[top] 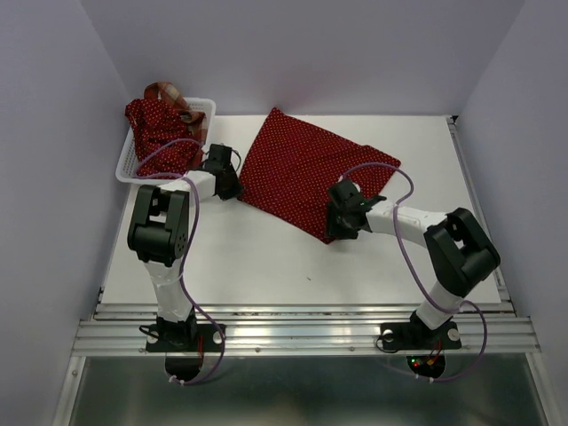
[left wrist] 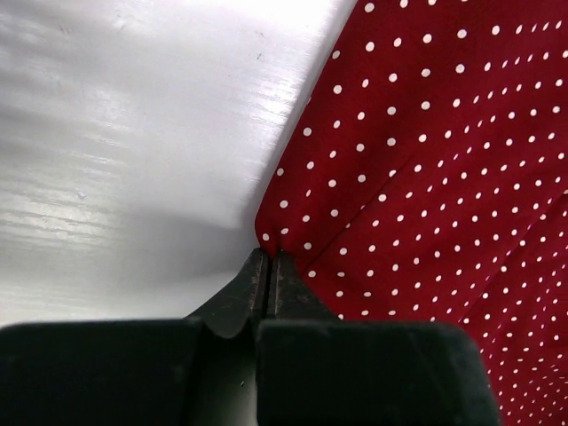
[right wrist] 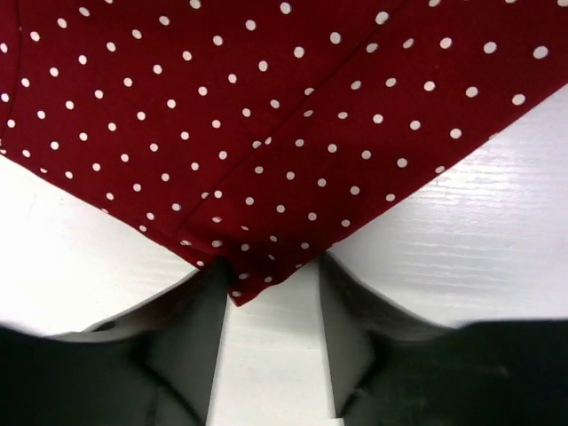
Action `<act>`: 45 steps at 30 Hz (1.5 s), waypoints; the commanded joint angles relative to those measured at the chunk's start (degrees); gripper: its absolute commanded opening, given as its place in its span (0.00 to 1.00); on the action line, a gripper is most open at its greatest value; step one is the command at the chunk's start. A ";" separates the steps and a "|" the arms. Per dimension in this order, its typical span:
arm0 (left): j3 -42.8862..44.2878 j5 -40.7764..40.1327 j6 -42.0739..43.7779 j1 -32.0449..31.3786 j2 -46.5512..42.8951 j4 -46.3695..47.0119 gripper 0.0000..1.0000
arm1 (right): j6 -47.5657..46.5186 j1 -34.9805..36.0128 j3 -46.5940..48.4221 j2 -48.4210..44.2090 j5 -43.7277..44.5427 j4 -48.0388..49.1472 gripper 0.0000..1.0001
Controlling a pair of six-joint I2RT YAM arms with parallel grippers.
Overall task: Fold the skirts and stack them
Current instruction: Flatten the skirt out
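A dark red polka-dot skirt (top: pixel 302 173) lies spread flat on the white table. My left gripper (top: pixel 232 182) is at the skirt's left corner. In the left wrist view it (left wrist: pixel 269 257) is shut, with the corner of the skirt (left wrist: pixel 426 160) pinched at the tips. My right gripper (top: pixel 335 222) is at the skirt's near corner. In the right wrist view it (right wrist: pixel 271 266) is open, with the skirt's (right wrist: pixel 266 106) pointed corner lying between the jaws. A second polka-dot skirt (top: pixel 160 129) and a plaid skirt (top: pixel 166 90) are bunched in the basket.
The white lattice basket (top: pixel 209 111) stands at the table's back left, against the left wall and just behind my left arm. Walls close off the left, back and right. A metal rail (top: pixel 302 328) runs along the near edge.
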 commanded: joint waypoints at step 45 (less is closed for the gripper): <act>71.22 18.35 -3.86 3.63 5.37 18.15 0.00 | -31.81 -32.09 81.43 13.16 -11.79 -0.26 0.01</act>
